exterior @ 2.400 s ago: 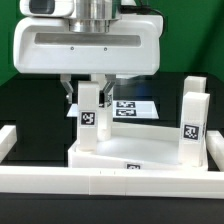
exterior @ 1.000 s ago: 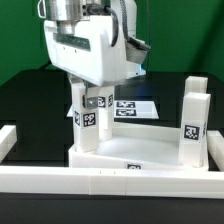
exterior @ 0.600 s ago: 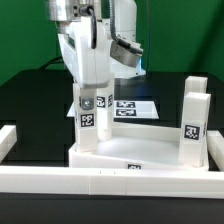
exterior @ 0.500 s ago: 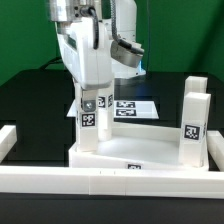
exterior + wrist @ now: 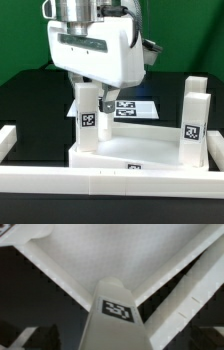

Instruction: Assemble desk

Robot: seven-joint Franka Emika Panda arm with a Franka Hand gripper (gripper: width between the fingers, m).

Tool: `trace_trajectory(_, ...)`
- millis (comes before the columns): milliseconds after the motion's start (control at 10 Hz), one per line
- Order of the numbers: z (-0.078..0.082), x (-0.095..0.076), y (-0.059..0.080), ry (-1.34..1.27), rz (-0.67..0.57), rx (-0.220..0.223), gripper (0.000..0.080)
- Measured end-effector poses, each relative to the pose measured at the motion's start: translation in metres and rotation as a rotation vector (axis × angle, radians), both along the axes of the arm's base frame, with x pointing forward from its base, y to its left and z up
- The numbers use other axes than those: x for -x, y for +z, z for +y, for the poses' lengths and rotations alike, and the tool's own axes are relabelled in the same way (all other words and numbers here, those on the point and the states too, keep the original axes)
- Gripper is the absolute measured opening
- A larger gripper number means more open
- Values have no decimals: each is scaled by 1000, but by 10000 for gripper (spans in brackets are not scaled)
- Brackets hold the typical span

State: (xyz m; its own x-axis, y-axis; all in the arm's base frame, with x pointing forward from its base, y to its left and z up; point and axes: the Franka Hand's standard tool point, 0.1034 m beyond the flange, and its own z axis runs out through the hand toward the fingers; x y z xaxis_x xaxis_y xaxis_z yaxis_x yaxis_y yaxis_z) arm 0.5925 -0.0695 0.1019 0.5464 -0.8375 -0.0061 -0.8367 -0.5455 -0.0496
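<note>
Hiding the top of one upright leg (image 5: 89, 115) on the tabletop (image 5: 140, 160), the hand (image 5: 92, 92) hangs released.

lab bench | green backdrop (image 5: 20, 45) | marker board (image 5: 132, 108)

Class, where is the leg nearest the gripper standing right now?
In the exterior view, that leg stands upright on the tabletop toward the exterior view's left, directly under the gripper, with the marker board behind it.

Open gap between upright legs (image 5: 89, 118)
</note>
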Motion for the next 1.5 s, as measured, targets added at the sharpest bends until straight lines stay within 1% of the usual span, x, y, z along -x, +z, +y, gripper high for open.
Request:
trace_trajectory(200,0,0,1,215,-8,9,649)
trace_trajectory(300,-1,0,0,255,-8,11,649)
trace_trajectory(600,-2,0,0,484,-15,20,649)
trace_trajectory(800,-4,0,1,693,-7,59,649)
trace_trajectory(900,-5,-1,1,802,-8,71,649)
trace_trajectory(1100,-6,0,1,961,-5,85,649)
trace_trajectory(1200,-8,-1,1,1036,-4,100,649)
trace_trajectory(1400,-10,0,0,1133,-2,104,649)
trace_trajectory(1500,-10,1,-1,1177,-2,106,529)
